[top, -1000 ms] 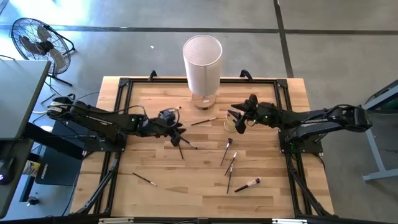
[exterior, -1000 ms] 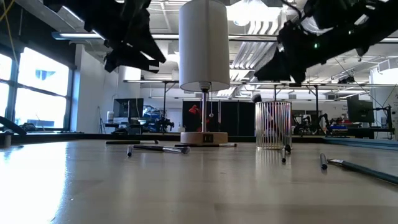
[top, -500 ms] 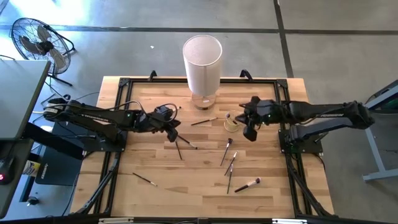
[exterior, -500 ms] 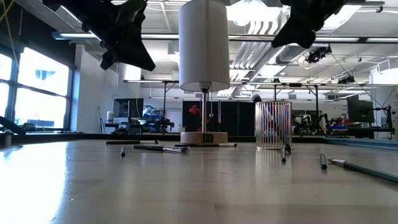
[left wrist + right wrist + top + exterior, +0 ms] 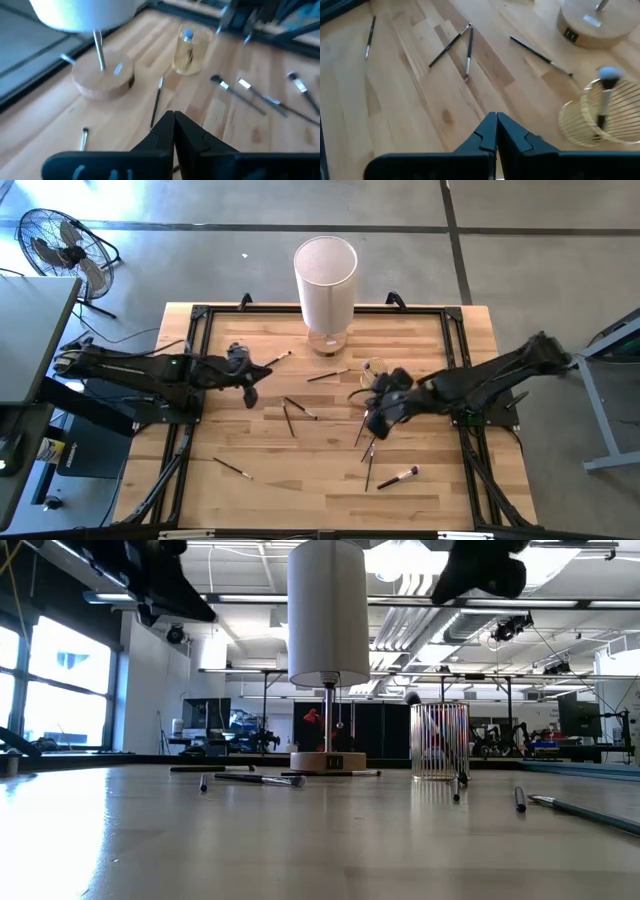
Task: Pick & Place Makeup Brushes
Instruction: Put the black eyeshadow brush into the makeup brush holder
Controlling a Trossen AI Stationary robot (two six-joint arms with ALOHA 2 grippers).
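The makeup brushes lie scattered flat on the bench: a crossed pair near the middle, a cluster towards the right, one alone near the front left, one beside the lamp base, and one with a pale tuft already standing in the small gold wire cup. Neither hand carries a brush. The right hand hangs above the right-hand cluster with its fingers pressed together and nothing between them; the left hand sits near the back left, likewise pressed shut and empty. The main risk, as I judge it, is going down on a brush with the fingers shut: they would push or roll the thin handle away instead of straddling it, and could knock neighbouring brushes into a worse tangle. Brushes that cross or touch invite a double pick, or a grip at one end that lets the stick swing. The cup looks light, so a brush dropped in at an angle, or a passing wrist, could tip it; the tall white lamp just behind it crowds that approach.
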